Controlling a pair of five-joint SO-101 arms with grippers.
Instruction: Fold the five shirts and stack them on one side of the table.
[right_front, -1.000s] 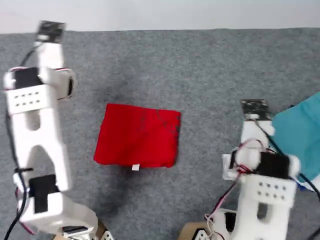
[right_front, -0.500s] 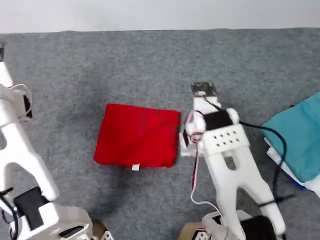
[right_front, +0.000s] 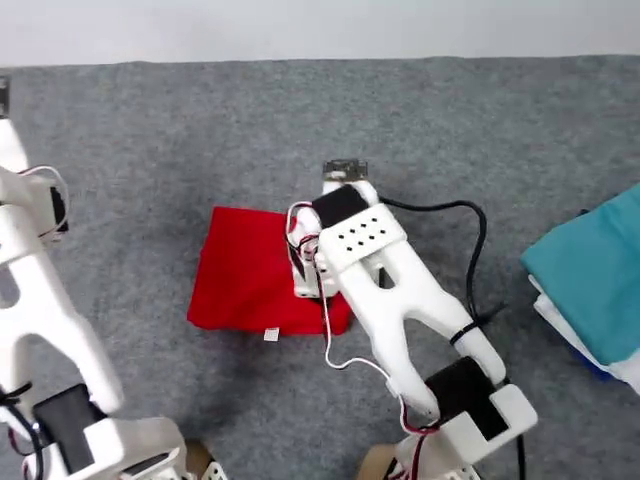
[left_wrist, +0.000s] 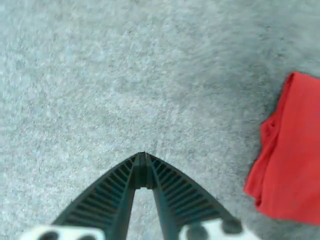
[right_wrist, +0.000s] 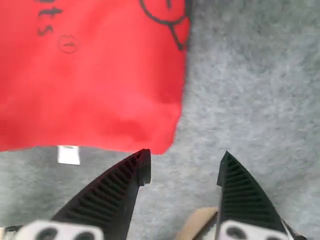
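A red shirt (right_front: 255, 280) is lying folded in a neat square in the middle of the grey bench (right_front: 450, 120). A small white tag (right_front: 271, 334) is sticking out from its near edge.

The right arm (right_front: 385, 290) is leaning in over the right edge of the red shirt. The right jaws are hanging wide apart, with nothing between them. In the right wrist view, the red shirt (right_wrist: 90, 75) is lying just in front of the jaws. One dark finger (right_wrist: 125, 190) is pointing at the shirt's near edge, close to its corner and not far from the tag (right_wrist: 68, 154). The other finger is pointing at bare grey bench beside the shirt. I cannot tell if the jaws are touching the cloth.

The left arm (right_front: 40, 290) is standing at the left side of the bench, well apart from the shirt. The left jaws are pressed together, tip to tip, gripping nothing. They are hanging over bare bench, with the red shirt (left_wrist: 290, 150) off to one side.

A teal shirt (right_front: 590, 280) is lying on a pile at the right edge of the bench.
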